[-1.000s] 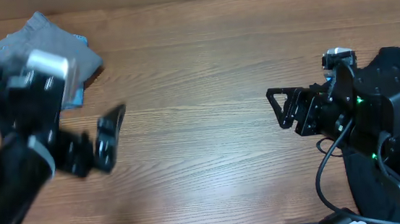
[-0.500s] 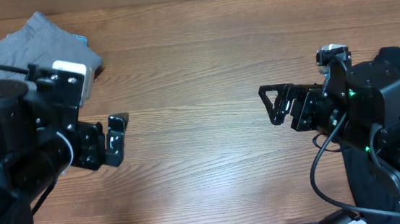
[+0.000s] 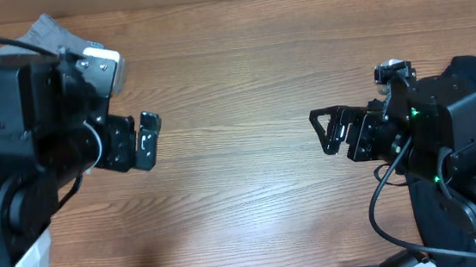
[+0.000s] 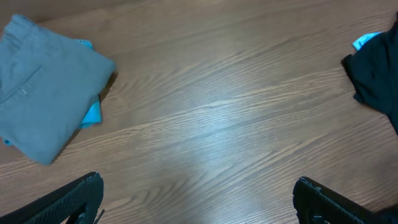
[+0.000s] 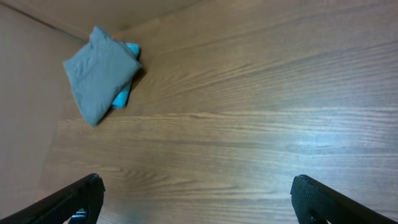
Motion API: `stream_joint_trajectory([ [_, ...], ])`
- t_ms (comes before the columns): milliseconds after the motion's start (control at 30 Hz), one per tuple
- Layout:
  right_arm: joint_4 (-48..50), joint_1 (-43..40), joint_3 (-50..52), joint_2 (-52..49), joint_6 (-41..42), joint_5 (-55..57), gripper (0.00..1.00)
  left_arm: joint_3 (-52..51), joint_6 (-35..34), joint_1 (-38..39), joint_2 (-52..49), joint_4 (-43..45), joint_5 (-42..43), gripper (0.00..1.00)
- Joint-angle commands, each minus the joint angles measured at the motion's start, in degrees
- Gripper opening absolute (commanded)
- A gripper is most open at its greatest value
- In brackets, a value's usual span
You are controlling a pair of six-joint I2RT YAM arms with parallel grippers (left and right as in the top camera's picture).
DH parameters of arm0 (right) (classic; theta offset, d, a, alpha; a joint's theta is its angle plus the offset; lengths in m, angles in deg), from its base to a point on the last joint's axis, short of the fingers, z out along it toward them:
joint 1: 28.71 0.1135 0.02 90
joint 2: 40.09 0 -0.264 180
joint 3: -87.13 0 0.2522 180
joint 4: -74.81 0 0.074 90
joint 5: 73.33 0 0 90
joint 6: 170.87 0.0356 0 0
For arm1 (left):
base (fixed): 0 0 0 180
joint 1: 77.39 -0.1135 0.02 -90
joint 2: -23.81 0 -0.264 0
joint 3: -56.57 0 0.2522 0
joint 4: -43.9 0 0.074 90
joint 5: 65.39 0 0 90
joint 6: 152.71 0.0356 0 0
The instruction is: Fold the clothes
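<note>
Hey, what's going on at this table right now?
Two robot arms are at a wooden table, neither handling anything. The left gripper and right gripper both stand open and empty above bare wood. The grey-olive cotton shorts lie folded at the far left corner, on top of a light-blue garment. A black garment sits at the right.
</note>
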Motion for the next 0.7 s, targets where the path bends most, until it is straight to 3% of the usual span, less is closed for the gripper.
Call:
stream_joint_trajectory([
  [0,0.8,-0.3,-1.2,0.5,-0.3,4.7,1.0,-0.1,-0.7,0.3,-1.3,0.1,-0.8,1.0],
  [100,1.3,-0.3,-1.2,1.7,-2.6,6.5,1.0,-0.1,-0.7,0.3,-2.2,0.1,-0.8,1.0],
  [400,15.8,-0.6,3.2,6.2,-22.8,6.5,1.0,-0.1,-0.7,0.3,-4.7,0.1,-0.8,1.0],
  [667,28.0,-6.6,23.9,19.4,-22.1,3.3,1.0,-0.1,-0.7,0.3,-6.5,0.1,-0.8,1.0],
])
